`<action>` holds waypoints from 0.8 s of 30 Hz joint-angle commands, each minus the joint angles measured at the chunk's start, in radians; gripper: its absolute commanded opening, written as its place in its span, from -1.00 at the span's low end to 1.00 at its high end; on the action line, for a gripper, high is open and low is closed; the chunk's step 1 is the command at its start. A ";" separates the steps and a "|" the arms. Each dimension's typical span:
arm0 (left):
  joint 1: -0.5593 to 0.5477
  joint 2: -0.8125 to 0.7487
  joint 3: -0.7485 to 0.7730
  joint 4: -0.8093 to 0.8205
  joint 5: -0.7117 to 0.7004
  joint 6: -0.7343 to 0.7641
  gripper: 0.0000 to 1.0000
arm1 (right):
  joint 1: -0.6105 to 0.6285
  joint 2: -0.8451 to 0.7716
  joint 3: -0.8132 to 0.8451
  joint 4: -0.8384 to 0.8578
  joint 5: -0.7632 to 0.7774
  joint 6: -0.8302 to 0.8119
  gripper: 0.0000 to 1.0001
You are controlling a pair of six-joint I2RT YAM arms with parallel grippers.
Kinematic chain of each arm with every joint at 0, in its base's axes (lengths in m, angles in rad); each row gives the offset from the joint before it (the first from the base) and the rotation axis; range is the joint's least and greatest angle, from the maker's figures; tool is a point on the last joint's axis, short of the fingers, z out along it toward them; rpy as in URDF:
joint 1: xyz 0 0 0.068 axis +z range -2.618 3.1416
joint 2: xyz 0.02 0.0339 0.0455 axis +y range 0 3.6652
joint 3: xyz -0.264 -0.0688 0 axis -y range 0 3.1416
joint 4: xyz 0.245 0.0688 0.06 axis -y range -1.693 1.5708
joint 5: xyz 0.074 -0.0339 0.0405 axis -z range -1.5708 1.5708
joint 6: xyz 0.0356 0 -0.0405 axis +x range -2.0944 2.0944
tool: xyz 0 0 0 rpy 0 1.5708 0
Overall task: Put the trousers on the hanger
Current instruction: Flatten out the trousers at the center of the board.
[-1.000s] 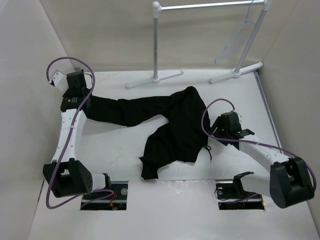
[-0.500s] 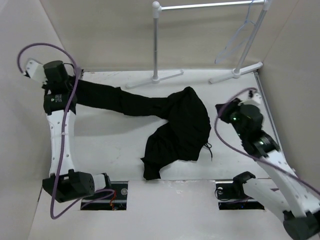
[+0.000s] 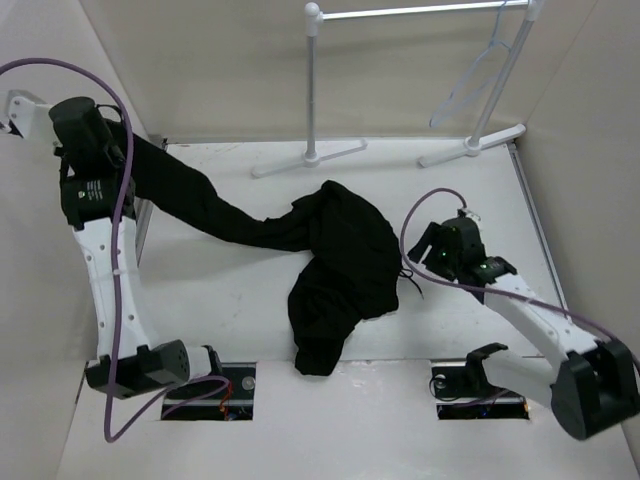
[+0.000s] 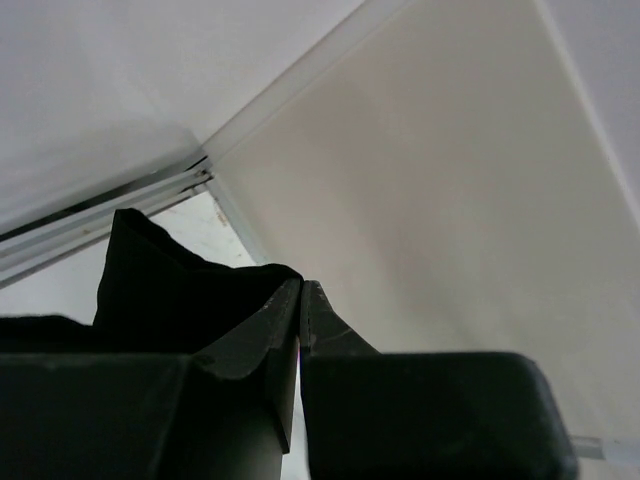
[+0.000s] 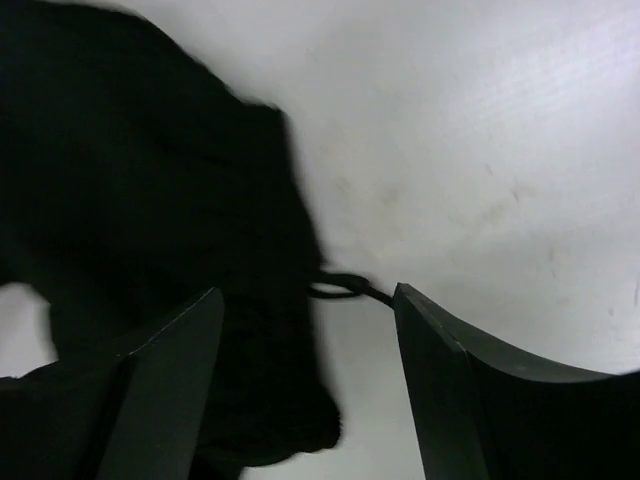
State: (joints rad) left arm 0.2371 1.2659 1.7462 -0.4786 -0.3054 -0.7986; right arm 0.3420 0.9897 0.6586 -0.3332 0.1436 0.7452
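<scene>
The black trousers (image 3: 340, 250) lie bunched mid-table, one leg stretched up and left to my left gripper (image 3: 128, 148), which is shut on that leg's end high at the far left corner. In the left wrist view the black cloth (image 4: 170, 290) hangs beside the closed gripper (image 4: 301, 285). My right gripper (image 3: 418, 248) is open just right of the trousers' waist; its wrist view shows the cloth (image 5: 150, 220) and a drawstring loop (image 5: 340, 288) ahead of the open gripper (image 5: 310, 305). The pale hanger (image 3: 478, 75) hangs from the rack's bar at the far right.
A white rack (image 3: 314, 90) with T-shaped feet stands at the back of the table. Beige walls (image 3: 60, 60) close in on the left, right and back. Two arm bases (image 3: 200, 385) sit at the near edge.
My left gripper rose and pulled further left, dragging the trouser leg and the bunched cloth leftward. My right arm swung away to the right, then came back down beside the waist.
</scene>
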 commanded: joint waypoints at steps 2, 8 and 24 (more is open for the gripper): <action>0.032 0.067 -0.063 -0.045 0.014 -0.037 -0.97 | 0.013 0.151 0.004 0.172 -0.068 -0.015 0.52; 0.057 0.046 -0.155 -0.029 0.028 -0.065 -0.97 | -0.007 0.392 0.049 0.431 -0.174 0.000 0.46; 0.127 -0.016 -0.202 -0.049 0.032 -0.065 -0.97 | -0.047 0.230 0.021 0.429 -0.159 0.172 -0.93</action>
State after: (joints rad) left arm 0.3367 1.3117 1.5181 -0.5430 -0.2634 -0.8516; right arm 0.2955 1.4330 0.6704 0.1524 -0.0994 0.9348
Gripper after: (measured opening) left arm 0.015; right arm 0.050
